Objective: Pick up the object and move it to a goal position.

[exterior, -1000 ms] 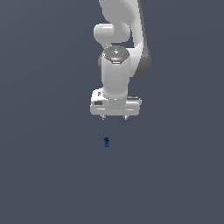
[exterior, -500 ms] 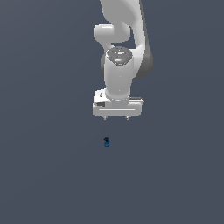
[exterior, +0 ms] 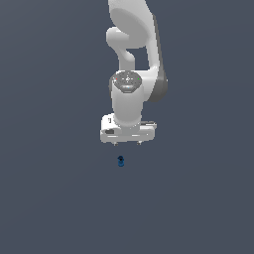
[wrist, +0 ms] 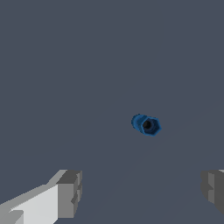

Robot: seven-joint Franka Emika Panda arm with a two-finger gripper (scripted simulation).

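The object (exterior: 120,160) sits alone on the flat grey counter (exterior: 44,198), a tiny dark-blue piece with a darker end; in the wrist view it reads as a small hex-ish blue body with a dark hole or cap facing the camera (wrist: 146,124). The arm points straight down with the hand (exterior: 127,143) above and slightly toward the exterior view's right of it, apart from it and touching nothing. That reads as a pre-grasp pose: hand vertical, camera on target, but the hand must shift over the object before a straight descent can put the fingers either side. Jaws are spread wide and empty: the wrist view shows both grey fingertips (wrist: 70,194) well apart, with the object outside the line between them. My read: it needs a small lateral correction before dropping. No goal marker visible in either view.
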